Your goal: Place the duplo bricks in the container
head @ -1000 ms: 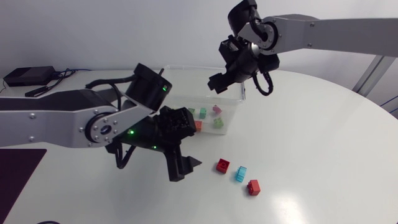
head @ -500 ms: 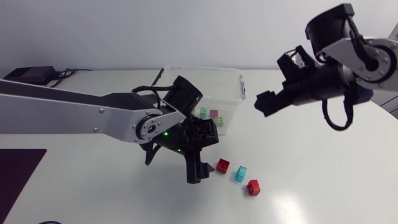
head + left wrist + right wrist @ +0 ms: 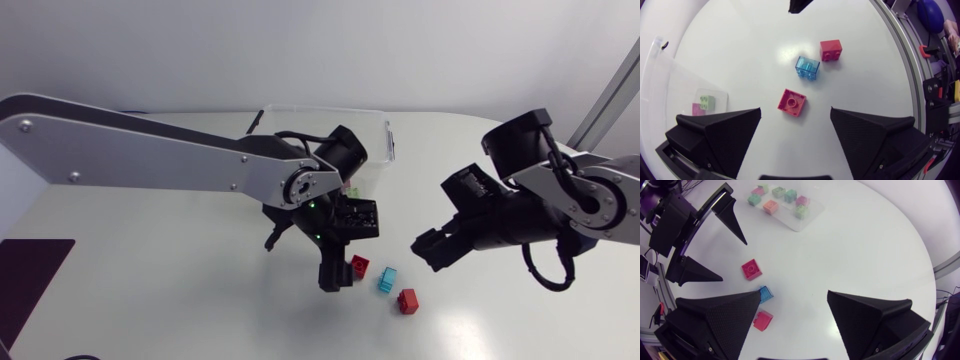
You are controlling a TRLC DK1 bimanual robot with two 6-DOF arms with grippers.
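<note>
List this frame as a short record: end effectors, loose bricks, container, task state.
left end effector: open, over the pink-red upside-down plastic brick, not touching
right end effector: open, empty, above the table
loose on table: that brick, translucent blue plastic brick, red plastic brick
clear plastic container: several coloured bricks inside
task: unfinished

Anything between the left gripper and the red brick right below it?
Nothing visible. The left gripper is open, with the red brick lying uncovered between its fingers. The blue brick lies ahead, apart from it.
</note>
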